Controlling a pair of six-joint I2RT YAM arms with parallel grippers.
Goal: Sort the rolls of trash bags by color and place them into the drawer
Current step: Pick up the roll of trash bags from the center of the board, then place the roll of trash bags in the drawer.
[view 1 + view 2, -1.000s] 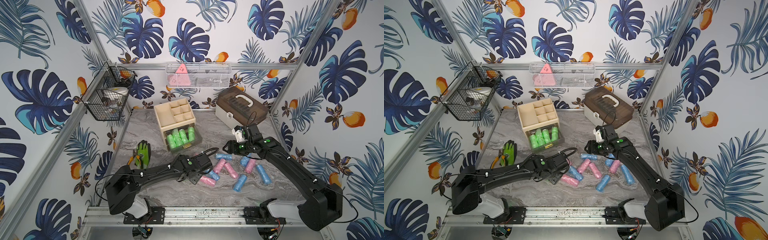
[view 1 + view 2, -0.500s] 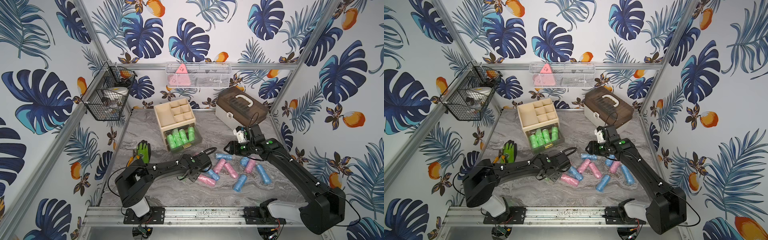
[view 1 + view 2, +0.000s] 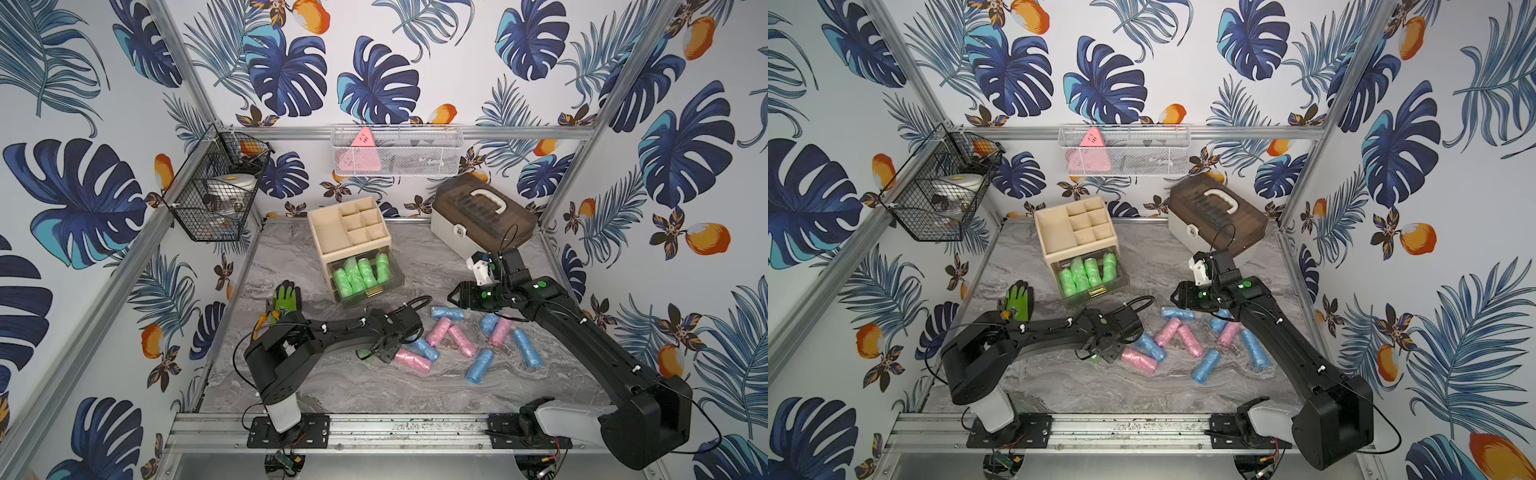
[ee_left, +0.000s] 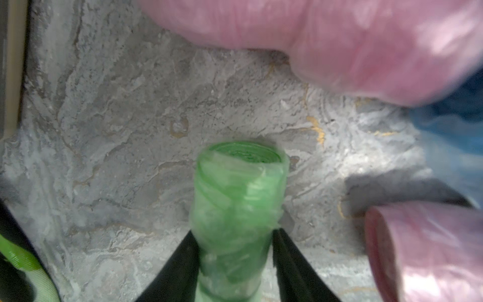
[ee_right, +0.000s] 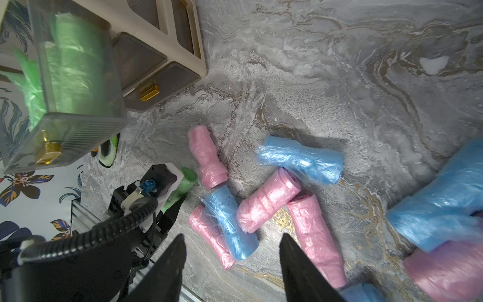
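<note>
In both top views the left tool (image 3: 379, 353) hides the green roll (image 3: 365, 354), all but a sliver at the tool's 9 o'clock. In the left wrist view that roll's near end runs off the picture's edge. A pink roll (image 4: 339, 39), a second pink roll (image 4: 423, 248) and a blue roll (image 4: 454, 136) are blurred and cropped. The contents of the wire basket (image 3: 212, 199), at the table's (image 3: 353, 395) 10 o'clock, are too small to tell.

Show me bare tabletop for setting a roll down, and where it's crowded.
Free: the marble strip between the pink and blue rolls and the front rail; also between the drawer unit and the brown-lidded case. Crowded: among those rolls.
</note>
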